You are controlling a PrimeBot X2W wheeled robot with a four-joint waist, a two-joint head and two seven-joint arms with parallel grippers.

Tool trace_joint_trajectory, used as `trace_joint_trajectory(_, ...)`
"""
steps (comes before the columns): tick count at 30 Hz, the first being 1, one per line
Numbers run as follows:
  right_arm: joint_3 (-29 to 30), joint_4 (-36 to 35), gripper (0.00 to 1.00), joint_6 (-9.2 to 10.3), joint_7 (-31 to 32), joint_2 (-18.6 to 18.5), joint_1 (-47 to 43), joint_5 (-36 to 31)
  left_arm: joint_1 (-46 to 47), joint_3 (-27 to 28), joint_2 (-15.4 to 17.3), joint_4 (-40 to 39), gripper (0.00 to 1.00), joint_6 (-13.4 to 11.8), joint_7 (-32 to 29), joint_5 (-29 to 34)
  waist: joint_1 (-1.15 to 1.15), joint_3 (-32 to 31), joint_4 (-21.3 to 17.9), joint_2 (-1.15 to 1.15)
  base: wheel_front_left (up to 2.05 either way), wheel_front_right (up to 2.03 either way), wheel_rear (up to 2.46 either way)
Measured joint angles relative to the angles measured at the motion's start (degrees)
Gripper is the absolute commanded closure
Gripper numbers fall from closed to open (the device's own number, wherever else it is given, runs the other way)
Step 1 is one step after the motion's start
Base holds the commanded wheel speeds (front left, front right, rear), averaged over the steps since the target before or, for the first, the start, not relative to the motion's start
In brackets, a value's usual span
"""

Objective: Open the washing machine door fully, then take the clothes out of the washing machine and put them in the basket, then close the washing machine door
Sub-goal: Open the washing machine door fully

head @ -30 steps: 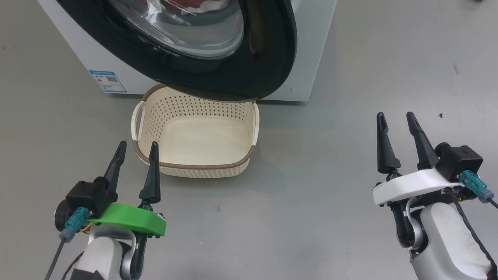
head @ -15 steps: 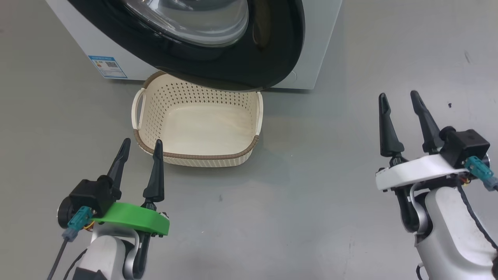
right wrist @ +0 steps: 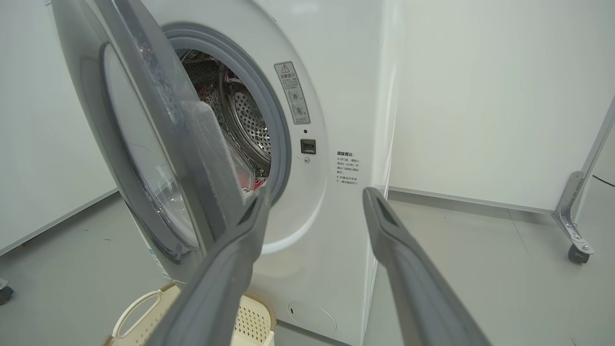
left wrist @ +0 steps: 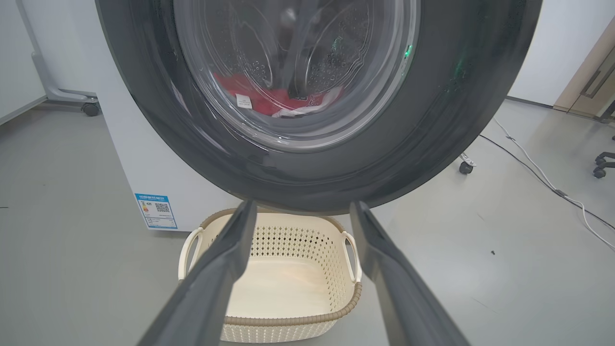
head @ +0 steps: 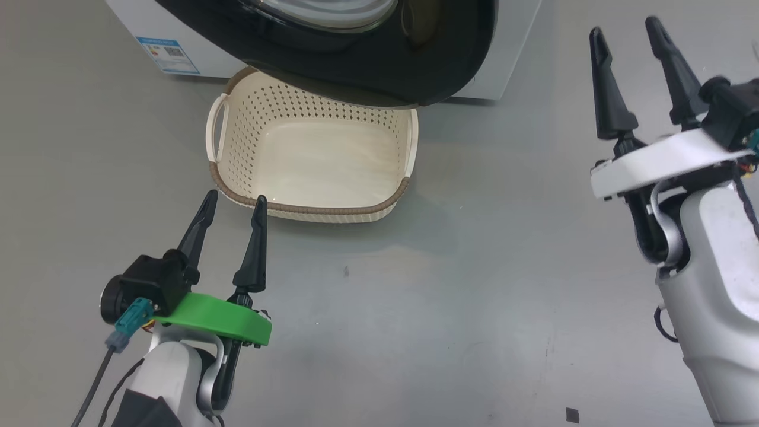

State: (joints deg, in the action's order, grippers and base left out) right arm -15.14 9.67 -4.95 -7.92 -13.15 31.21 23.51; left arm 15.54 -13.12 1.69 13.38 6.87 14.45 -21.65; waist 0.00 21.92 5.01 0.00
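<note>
Left end effector [head: 236, 197], released, is held over the floor [head: 474, 296] just short of the basket [head: 308, 209]. Right end effector [head: 624, 26], likewise spread and grasping nothing, is seen at far right. The basket is set below the door [head: 379, 77], which is swung partly open. Red clothes [left wrist: 259, 98] are seen inside the washer [right wrist: 346, 96].

Grey floor [head: 415, 332], floor cables [left wrist: 555, 192], castor [right wrist: 576, 253], white wall [right wrist: 480, 96]
</note>
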Motion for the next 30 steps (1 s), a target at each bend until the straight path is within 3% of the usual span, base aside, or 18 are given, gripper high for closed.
trace_joint_trajectory(13,2.3,3.8,0.00,-0.53,9.2,1.5,13.3,7.7,2.8,-2.0,0.0,0.0,0.00,0.0,0.0,-0.6,0.01,4.1,3.2,0.00,0.00,0.00,0.00)
trace_joint_trajectory(14,2.6,4.3,0.50,-0.53,10.0,2.0,14.0,9.0,2.9,-2.1,0.0,0.0,0.00,0.0,0.0,-0.8,0.01,4.3,3.5,0.00,0.00,0.00,0.00)
trace_joint_trajectory(15,3.3,4.8,0.83,-0.53,10.6,2.7,14.7,10.3,3.1,-2.2,0.0,0.1,0.00,0.0,0.0,-1.1,0.01,4.5,3.8,0.00,0.00,0.00,0.00)
trace_joint_trajectory(16,4.1,5.2,1.00,-0.53,11.2,3.4,15.4,12.0,3.3,-2.3,0.0,0.1,0.00,0.0,0.0,-1.3,0.01,4.8,4.1,0.00,0.00,0.00,0.00)
trace_joint_trajectory(25,9.4,9.9,1.00,-0.48,18.0,7.5,20.2,24.3,4.0,-3.0,0.0,0.2,0.00,0.0,0.0,-2.0,0.01,6.3,6.3,0.00,0.00,0.00,0.00)
trace_joint_trajectory(30,10.9,13.2,1.00,0.15,23.2,7.9,22.2,30.6,4.1,-2.7,0.0,0.6,0.00,0.0,0.0,-2.0,0.01,6.8,7.2,0.00,0.00,0.00,0.00)
